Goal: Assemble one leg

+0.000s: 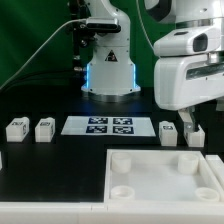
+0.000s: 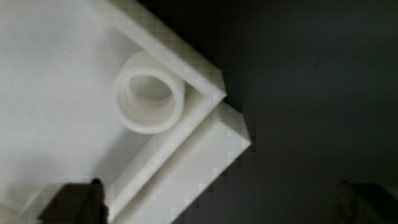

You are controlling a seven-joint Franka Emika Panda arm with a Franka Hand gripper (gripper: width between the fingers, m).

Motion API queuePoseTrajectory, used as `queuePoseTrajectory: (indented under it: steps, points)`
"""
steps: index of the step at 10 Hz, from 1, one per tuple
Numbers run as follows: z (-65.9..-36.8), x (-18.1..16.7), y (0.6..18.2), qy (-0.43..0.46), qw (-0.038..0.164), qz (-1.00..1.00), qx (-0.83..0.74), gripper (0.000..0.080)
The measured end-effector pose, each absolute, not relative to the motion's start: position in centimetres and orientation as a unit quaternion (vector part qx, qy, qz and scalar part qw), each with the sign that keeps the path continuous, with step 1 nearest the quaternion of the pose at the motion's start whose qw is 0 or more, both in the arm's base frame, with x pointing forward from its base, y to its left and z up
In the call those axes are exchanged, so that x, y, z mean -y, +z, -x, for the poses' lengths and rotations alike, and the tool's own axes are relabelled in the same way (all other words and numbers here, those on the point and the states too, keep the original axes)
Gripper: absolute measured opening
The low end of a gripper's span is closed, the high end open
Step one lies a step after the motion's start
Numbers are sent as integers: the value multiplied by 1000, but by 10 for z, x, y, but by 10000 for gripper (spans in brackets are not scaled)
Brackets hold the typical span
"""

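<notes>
Several small white legs with square markers stand on the black table in the exterior view. Two are at the left (image 1: 17, 127) (image 1: 44, 128) and two at the right (image 1: 168, 130) (image 1: 195, 135). My gripper (image 1: 200, 117) hangs in front of the rightmost leg and near the far right corner of the large white tray (image 1: 150, 180). In the wrist view my gripper (image 2: 221, 205) is open. Its dark fingertips (image 2: 75, 200) stand wide apart with nothing held between them. That view shows a tray corner with a round hole (image 2: 151, 95) and no leg.
The marker board (image 1: 110, 126) lies flat between the two pairs of legs. The robot base (image 1: 108, 70) stands behind it, with cables at the back left. A small white piece shows at the exterior view's left edge (image 1: 2, 158).
</notes>
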State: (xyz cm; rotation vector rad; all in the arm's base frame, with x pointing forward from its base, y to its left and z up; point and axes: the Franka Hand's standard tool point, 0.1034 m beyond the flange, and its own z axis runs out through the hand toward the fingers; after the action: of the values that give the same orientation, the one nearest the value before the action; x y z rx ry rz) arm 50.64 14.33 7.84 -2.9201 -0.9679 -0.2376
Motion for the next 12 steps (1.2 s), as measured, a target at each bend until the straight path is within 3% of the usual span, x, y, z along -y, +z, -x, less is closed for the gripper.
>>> queuePoseTrajectory:
  steps: [4, 6, 10, 12]
  points:
    - [-487, -164, 70, -41, 54, 994, 81, 648]
    - [-471, -158, 61, -25, 58, 998, -2, 648]
    - [-473, -160, 62, -12, 56, 998, 6, 648]
    - [-457, -168, 59, 93, 45, 995, 4, 648]
